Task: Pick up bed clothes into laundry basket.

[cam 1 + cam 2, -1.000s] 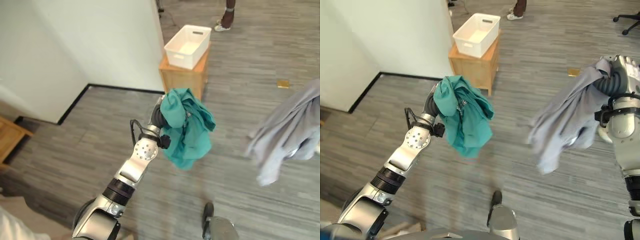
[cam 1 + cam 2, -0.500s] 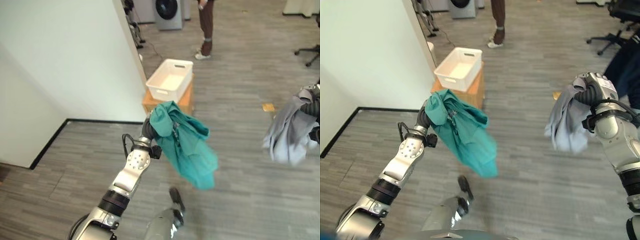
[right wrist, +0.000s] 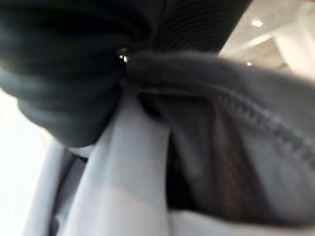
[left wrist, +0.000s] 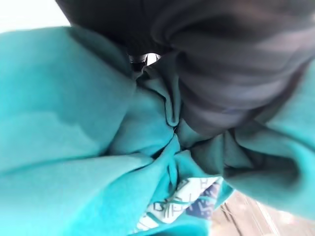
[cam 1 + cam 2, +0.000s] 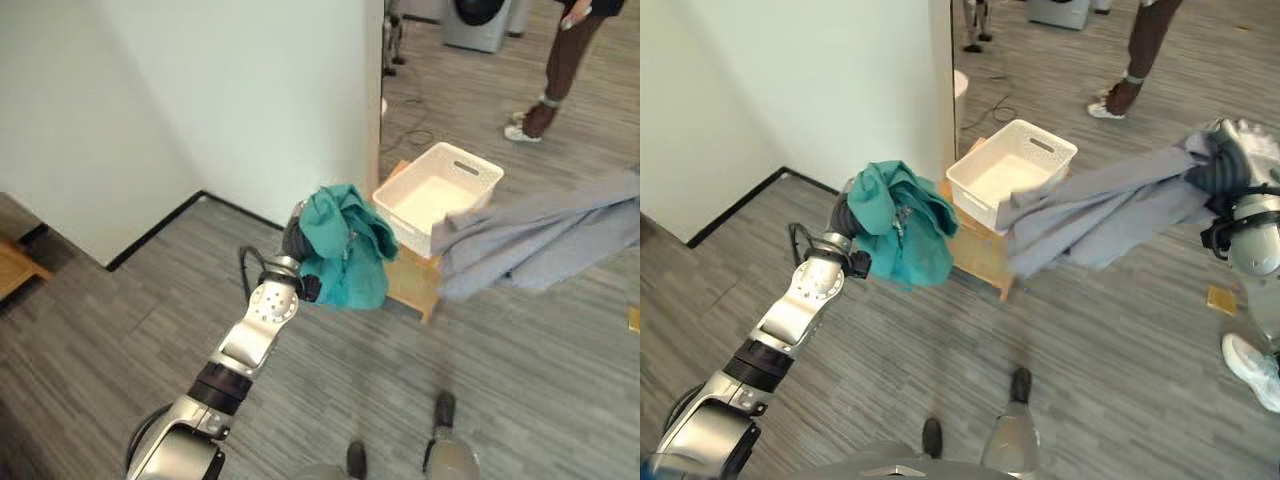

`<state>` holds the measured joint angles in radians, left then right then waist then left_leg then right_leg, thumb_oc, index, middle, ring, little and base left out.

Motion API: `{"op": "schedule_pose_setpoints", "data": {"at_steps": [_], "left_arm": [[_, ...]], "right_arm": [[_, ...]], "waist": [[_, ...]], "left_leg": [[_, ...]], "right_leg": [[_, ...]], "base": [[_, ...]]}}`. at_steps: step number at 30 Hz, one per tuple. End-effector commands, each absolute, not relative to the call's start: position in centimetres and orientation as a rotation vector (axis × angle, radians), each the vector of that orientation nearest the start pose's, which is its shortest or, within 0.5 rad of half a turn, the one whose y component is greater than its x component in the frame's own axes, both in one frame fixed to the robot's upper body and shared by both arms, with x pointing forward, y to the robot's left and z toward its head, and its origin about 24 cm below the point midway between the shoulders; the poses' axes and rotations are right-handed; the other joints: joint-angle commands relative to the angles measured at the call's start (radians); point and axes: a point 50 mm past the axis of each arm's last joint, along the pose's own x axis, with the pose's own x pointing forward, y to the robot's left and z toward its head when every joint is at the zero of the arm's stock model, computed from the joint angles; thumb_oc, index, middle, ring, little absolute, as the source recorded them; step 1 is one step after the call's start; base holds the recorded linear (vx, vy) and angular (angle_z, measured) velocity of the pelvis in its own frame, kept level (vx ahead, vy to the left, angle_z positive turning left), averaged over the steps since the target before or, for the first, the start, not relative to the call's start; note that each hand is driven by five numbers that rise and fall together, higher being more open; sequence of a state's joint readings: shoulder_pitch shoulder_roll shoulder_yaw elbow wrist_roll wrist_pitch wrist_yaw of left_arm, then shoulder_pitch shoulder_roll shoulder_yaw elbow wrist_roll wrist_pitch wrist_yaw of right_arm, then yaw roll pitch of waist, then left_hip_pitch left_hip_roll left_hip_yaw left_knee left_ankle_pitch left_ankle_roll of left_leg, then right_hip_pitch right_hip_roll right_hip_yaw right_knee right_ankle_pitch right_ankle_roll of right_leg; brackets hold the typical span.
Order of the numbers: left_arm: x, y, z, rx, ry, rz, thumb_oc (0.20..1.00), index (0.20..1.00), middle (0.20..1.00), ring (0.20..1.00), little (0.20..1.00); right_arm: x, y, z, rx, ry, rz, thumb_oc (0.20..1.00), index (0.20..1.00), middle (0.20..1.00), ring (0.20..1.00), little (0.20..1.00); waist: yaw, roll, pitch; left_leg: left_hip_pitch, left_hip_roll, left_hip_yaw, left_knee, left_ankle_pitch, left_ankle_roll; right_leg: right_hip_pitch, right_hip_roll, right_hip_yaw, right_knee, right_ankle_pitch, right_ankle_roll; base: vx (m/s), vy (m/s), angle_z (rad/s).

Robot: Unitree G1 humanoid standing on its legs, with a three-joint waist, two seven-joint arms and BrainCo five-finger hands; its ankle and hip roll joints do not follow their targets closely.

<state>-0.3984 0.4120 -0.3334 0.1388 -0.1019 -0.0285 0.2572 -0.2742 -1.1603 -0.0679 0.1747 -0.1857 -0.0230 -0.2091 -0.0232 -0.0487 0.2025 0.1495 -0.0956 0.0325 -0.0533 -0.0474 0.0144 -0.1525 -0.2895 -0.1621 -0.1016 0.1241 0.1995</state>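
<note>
Covering the near ground: grey wood-plank floor (image 5: 840, 400), running on past the wall corner into the open room.
Left hand (image 5: 296, 228): raised over the floor, wrapped in the teal garment (image 5: 345, 245); cloth bunched tight against the dark ribbed cover in the left wrist view, fingers buried in the folds, so cannot tell whether curled or straight.
Teal garment: hanging in a clump off the left hand, clear of the floor, just beside the basket's near corner as seen from the head.
Right hand (image 5: 1232, 160): held high at the right, grey garment (image 5: 1100, 210) gathered at it; fingers hidden by cloth in the right wrist view, closure cannot be told.
Grey garment: stretched out sideways from the right hand toward the basket, its loose end overlapping the basket's right rim.
Laundry basket (image 5: 1012, 172): white, no clothes inside, sitting on a small wooden table (image 5: 985, 255) beside the wall corner.
Wall (image 5: 790, 80): pale, with dark skirting along the floor.
Farther back: person (image 5: 1137, 50) standing on the floor; washing machine (image 5: 482, 20) behind.
</note>
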Motion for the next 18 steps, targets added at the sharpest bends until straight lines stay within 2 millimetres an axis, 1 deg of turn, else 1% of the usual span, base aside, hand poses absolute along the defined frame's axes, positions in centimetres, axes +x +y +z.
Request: {"op": "schedule_pose_setpoints", "data": {"at_steps": [1,2,3,4,5,6,7,8,9,10,11,12,13,14,15,16,17,18], "left_arm": [[31.3,11.7,14.0,0.312,-0.425,-0.164,0.2,0.2,0.2,0.2,0.2],[31.2,11.7,13.9,0.304,-0.42,-0.165,0.2,0.2,0.2,0.2,0.2],[31.2,11.7,13.6,0.298,-0.411,-0.163,0.2,0.2,0.2,0.2,0.2],[31.2,11.8,13.6,0.296,-0.41,-0.159,0.2,0.2,0.2,0.2,0.2],[31.0,12.0,13.1,0.275,-0.39,-0.155,0.2,0.2,0.2,0.2,0.2],[30.8,12.0,12.8,0.268,-0.382,-0.163,0.2,0.2,0.2,0.2,0.2],[30.7,12.1,12.6,0.253,-0.373,-0.162,0.2,0.2,0.2,0.2,0.2],[30.5,12.3,12.4,0.24,-0.365,-0.163,0.2,0.2,0.2,0.2,0.2],[30.4,12.4,12.4,0.227,-0.359,-0.161,0.2,0.2,0.2,0.2,0.2],[30.4,12.6,12.4,0.212,-0.355,-0.157,0.2,0.2,0.2,0.2,0.2],[30.3,12.7,12.2,0.206,-0.347,-0.152,0.2,0.2,0.2,0.2,0.2],[30.2,12.9,12.2,0.193,-0.348,-0.141,0.2,0.2,0.2,0.2,0.2],[30.1,13.0,12.2,0.183,-0.347,-0.138,0.2,0.2,0.2,0.2,0.2],[30.1,13.1,12.2,0.176,-0.345,-0.138,0.2,0.2,0.2,0.2,0.2],[30.0,13.1,12.2,0.172,-0.345,-0.141,0.2,0.2,0.2,0.2,0.2],[29.9,13.1,12.1,0.168,-0.341,-0.145,0.2,0.2,0.2,0.2,0.2],[29.9,13.1,11.9,0.165,-0.334,-0.141,0.2,0.2,0.2,0.2,0.2],[29.8,13.1,11.8,0.163,-0.331,-0.147,0.2,0.2,0.2,0.2,0.2]], "right_arm": [[27.2,-35.8,30.3,-1.294,-0.424,-0.619,0.2,0.2,0.2,0.2,0.2],[27.5,-35.7,30.6,-1.292,-0.433,-0.615,0.2,0.2,0.2,0.2,0.2],[27.5,-35.6,31.3,-1.289,-0.448,-0.622,0.2,0.2,0.2,0.2,0.2],[27.7,-35.5,31.5,-1.29,-0.451,-0.618,0.2,0.2,0.2,0.2,0.2],[28.3,-35.1,32.4,-1.277,-0.473,-0.613,0.2,0.2,0.2,0.2,0.2],[28.4,-35.0,33.3,-1.288,-0.485,-0.622,0.2,0.2,0.2,0.2,0.2],[28.7,-34.8,33.7,-1.29,-0.486,-0.614,0.2,0.2,0.2,0.2,0.2],[28.8,-34.7,34.2,-1.293,-0.49,-0.615,0.2,0.2,0.2,0.2,0.2],[28.8,-34.8,34.8,-1.292,-0.492,-0.628,0.2,0.2,0.2,0.2,0.2],[29.0,-34.7,35.3,-1.294,-0.493,-0.631,0.2,0.2,0.2,0.2,0.2],[29.1,-34.7,35.8,-1.294,-0.49,-0.641,0.2,0.2,0.2,0.2,0.2],[29.2,-34.7,36.4,-1.289,-0.497,-0.65,0.2,0.2,0.2,0.2,0.2],[29.3,-34.7,36.9,-1.289,-0.496,-0.663,0.2,0.2,0.2,0.2,0.2],[29.4,-34.9,37.1,-1.285,-0.482,-0.674,0.2,0.2,0.2,0.2,0.2],[29.4,-35.1,37.4,-1.291,-0.471,-0.683,0.2,0.2,0.2,0.2,0.2],[29.3,-35.3,37.8,-1.287,-0.469,-0.7,0.2,0.2,0.2,0.2,0.2],[29.3,-35.4,37.9,-1.286,-0.468,-0.701,0.2,0.2,0.2,0.2,0.2],[29.2,-35.4,38.0,-1.298,-0.466,-0.704,0.2,0.2,0.2,0.2,0.2]], "waist": [[0.007,0.02,-0.028],[0.005,0.018,-0.033],[0.013,0.014,-0.046],[0.008,0.018,-0.044],[0.021,0.015,-0.059],[0.035,0.007,-0.058],[0.034,0.016,-0.061],[0.038,0.021,-0.06],[0.045,0.022,-0.054],[0.041,0.023,-0.048],[0.059,0.012,-0.038],[0.065,0.009,-0.027],[0.067,0.003,-0.018],[0.073,-0.002,-0.011],[0.076,-0.003,-0.007],[0.081,0.0,-0.008],[0.085,0.005,-0.012],[0.089,0.016,-0.015]], "left_leg": [[0.039,0.176,0.111,-0.034,-0.04,-0.123],[0.055,0.179,0.106,-0.034,-0.045,-0.127],[0.066,0.187,0.1,-0.032,-0.044,-0.131],[0.069,0.189,0.1,-0.032,-0.045,-0.132],[0.069,0.214,0.09,0.018,-0.053,-0.149],[0.05,0.226,0.079,0.063,-0.04,-0.161],[0.041,0.244,0.074,0.101,-0.044,-0.167],[0.023,0.26,0.067,0.144,-0.023,-0.175],[-0.007,0.276,0.054,0.213,0.018,-0.185],[-0.042,0.282,0.038,0.287,0.039,-0.188],[-0.071,0.272,0.024,0.358,0.068,-0.185],[-0.104,0.265,0.012,0.419,0.089,-0.183],[-0.129,0.266,0.022,0.462,0.098,-0.179],[-0.156,0.269,0.04,0.478,0.102,-0.174],[-0.176,0.268,0.062,0.463,0.094,-0.171],[-0.185,0.264,0.081,0.42,0.077,-0.167],[-0.185,0.244,0.1,0.334,0.048,-0.153],[-0.186,0.233,0.102,0.256,0.044,-0.152]], "right_leg": [[0.042,0.036,-0.02,0.031,0.012,0.049],[0.055,0.038,-0.014,0.029,0.016,0.046],[0.076,0.045,-0.014,0.023,0.019,0.044],[0.081,0.046,-0.015,0.023,0.018,0.043],[0.118,0.062,-0.021,0.021,0.012,0.031],[0.133,0.067,-0.026,0.019,0.009,0.014],[0.154,0.078,-0.034,0.016,-0.013,0.009],[0.174,0.088,-0.045,0.014,-0.032,0.0],[0.197,0.098,-0.055,0.014,-0.049,-0.014],[0.213,0.105,-0.064,0.014,-0.061,-0.026],[0.23,0.11,-0.065,0.014,-0.074,-0.04],[0.243,0.113,-0.07,0.014,-0.08,-0.051],[0.252,0.113,-0.076,0.014,-0.088,-0.056],[0.263,0.115,-0.08,0.014,-0.094,-0.06],[0.27,0.117,-0.08,0.014,-0.101,-0.06],[0.274,0.119,-0.08,0.014,-0.107,-0.057],[0.28,0.119,-0.076,0.014,-0.115,-0.05],[0.282,0.128,-0.075,0.014,-0.122,-0.046]], "base": [[0.26,-0.264,0.11],[0.24,-0.231,-0.08],[0.13,-0.131,-0.11],[0.2,-0.266,-0.05],[0.13,-0.326,0.0],[0.19,-0.377,-0.01],[0.09,-0.245,-0.03],[0.11,-0.212,0.08],[0.06,-0.232,0.29],[0.07,-0.263,0.39],[0.06,-0.22,0.36],[0.05,-0.236,0.2],[0.04,-0.218,0.0],[0.05,-0.189,0.01],[0.09,-0.124,0.08],[0.13,-0.051,0.2],[0.14,0.0,0.21],[0.14,0.045,0.19]]}}
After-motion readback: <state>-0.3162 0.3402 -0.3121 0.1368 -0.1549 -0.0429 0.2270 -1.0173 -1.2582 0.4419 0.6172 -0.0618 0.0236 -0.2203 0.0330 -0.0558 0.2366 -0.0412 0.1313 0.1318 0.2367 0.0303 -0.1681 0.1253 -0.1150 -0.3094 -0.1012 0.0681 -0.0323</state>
